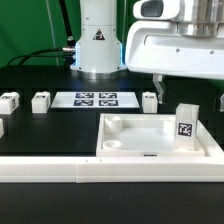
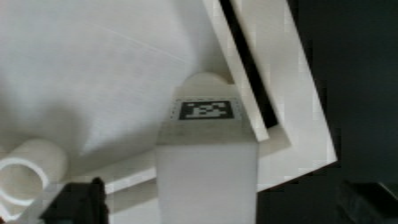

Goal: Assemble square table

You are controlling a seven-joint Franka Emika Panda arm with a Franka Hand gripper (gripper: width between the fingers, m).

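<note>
Fingers [image 2: 79, 201] spread wide, released, hovering above a tagged white leg [image 1: 185, 124] standing upright on the square slab [image 1: 125, 142] near its rim, on the black worktop [image 1: 50, 125].

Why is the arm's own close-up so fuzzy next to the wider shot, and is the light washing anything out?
Wrist view: the leg and its tag look soft, probably too near the lens, and the square table is a pale, nearly featureless white. Exterior view: sharper, the marker board tags read crisply, though white surfaces there also lose detail in bright light.
</note>
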